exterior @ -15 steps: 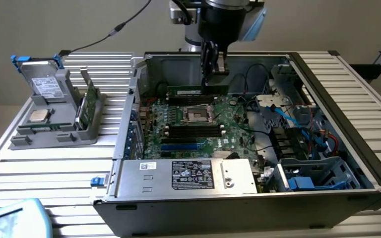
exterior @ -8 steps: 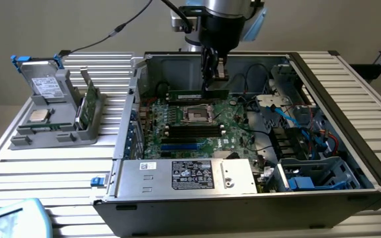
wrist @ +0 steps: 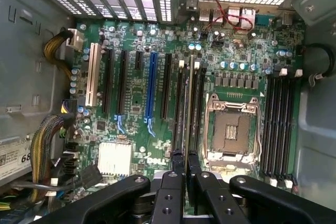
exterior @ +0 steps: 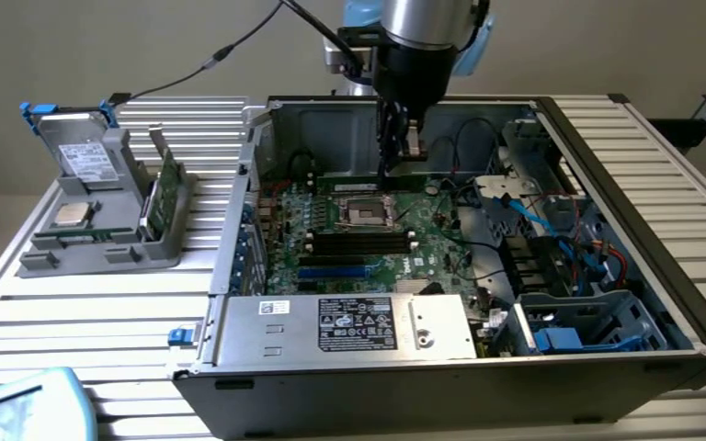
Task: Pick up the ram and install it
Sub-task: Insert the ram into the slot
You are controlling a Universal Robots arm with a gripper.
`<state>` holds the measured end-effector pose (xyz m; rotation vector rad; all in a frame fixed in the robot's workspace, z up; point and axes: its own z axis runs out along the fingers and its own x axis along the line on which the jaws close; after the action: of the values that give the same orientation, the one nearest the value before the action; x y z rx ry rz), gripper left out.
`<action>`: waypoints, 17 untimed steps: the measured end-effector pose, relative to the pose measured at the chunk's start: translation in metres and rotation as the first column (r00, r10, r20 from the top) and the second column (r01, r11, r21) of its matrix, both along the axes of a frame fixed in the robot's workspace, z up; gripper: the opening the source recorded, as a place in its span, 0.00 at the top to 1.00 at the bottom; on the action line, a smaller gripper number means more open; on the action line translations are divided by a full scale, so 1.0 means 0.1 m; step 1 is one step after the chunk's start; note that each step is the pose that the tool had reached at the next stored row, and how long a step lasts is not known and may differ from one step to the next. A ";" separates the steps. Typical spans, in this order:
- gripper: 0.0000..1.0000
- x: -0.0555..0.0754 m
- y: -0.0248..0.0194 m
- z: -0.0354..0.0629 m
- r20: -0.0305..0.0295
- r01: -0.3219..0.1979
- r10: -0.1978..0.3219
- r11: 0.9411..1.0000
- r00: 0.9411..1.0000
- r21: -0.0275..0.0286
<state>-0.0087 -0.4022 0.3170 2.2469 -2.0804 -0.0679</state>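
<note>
1. Gripper [wrist: 184, 165] pressed nearly together, pinching the ram [wrist: 189, 109], which shows edge-on between its fingers.
2. Ram hangs over the motherboard [wrist: 134, 98], lengthwise in line with the black slots [wrist: 176, 108] just beside the processor socket [wrist: 231, 129]. Can't tell if it touches a slot.
3. Exterior view: gripper [exterior: 388, 165] is down inside the open case [exterior: 684, 303], near its back wall.
4. Grey tray [exterior: 84, 248] with green card [exterior: 163, 188] stands on the table [exterior: 84, 322], beside the case toward the exterior view's left.
</note>
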 end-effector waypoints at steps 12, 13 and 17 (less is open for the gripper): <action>0.86 -0.01 0.005 -0.220 0.000 0.024 -0.024 1.000 1.000 0.000; 0.86 -0.01 0.006 -0.237 0.000 0.030 -0.030 1.000 1.000 0.000; 0.86 -0.02 0.007 -0.310 -0.001 0.042 -0.042 0.999 0.999 0.000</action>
<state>-0.0109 -0.4016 0.2860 2.2030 -2.1275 -0.0710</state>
